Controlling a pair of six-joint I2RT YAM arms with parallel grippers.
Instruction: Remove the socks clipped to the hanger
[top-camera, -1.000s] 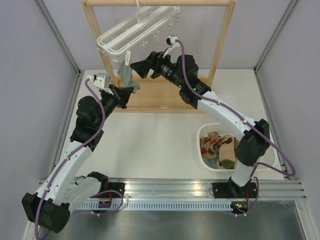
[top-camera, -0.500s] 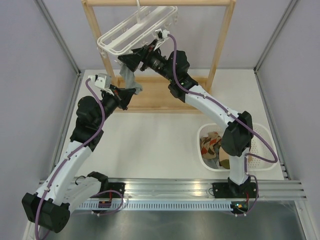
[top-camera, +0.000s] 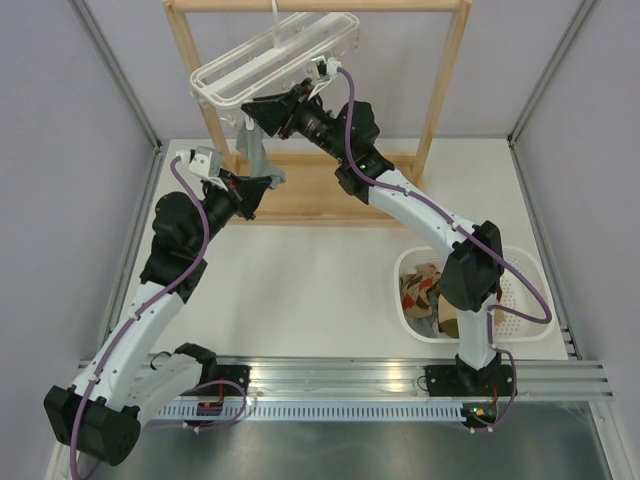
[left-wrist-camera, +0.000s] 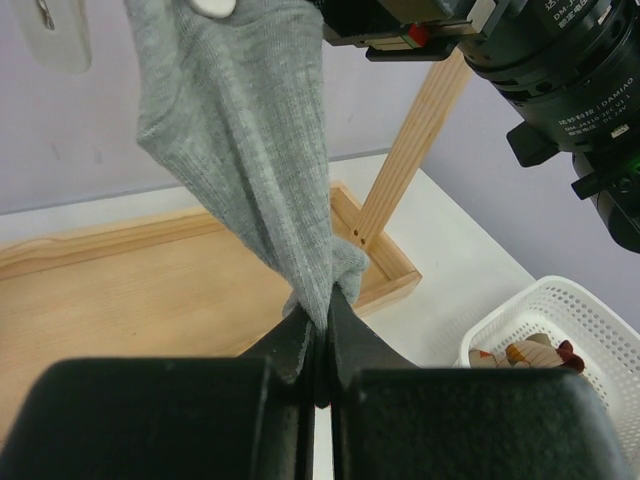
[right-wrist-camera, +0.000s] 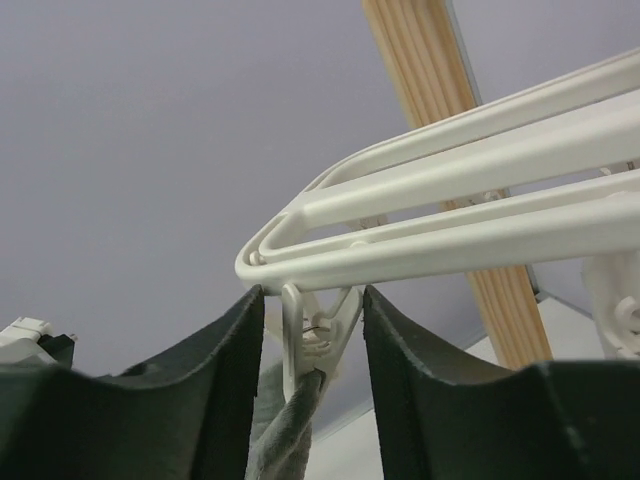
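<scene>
**Grey sock (top-camera: 254, 150) stretched between hanger (top-camera: 270, 62) clip and left claw (top-camera: 268, 181)**

The grey sock hangs at the hanger's left corner, near 11 o'clock in the overhead view; its upper end is pinched in a small white clip (right-wrist-camera: 318, 335) under the frame; its lower end runs down toward 5 o'clock and is drawn taut, the fabric slanting rather than dangling.

The left claw is closed on that lower end; its wrist view shows the two dark fingers (left-wrist-camera: 295, 335) pressed together with the grey fabric gathered between them.

The right claw (right-wrist-camera: 312, 295) reaches up under the hanger and stands around the clip; one dark finger sits on each side of it, the jaws apart; a sliver of gap shows at the 9 o'clock side, while the 3 o'clock finger lies right against the clip's wing; whether it presses the clip I cannot tell.

The white hanger hangs tilted from the top bar of the wooden rack (top-camera: 445, 80) at 12 o'clock; other clips dangle bare along its frame.

The rack's flat wooden base (top-camera: 310, 195) lies below the sock on the pale worktop (top-camera: 300, 290).

At 4 o'clock, well apart from the hanger, a white perforated basket (top-camera: 518, 300) holds several socks (top-camera: 430, 290), brown, red and tan among them, lying loose in its left half.
</scene>
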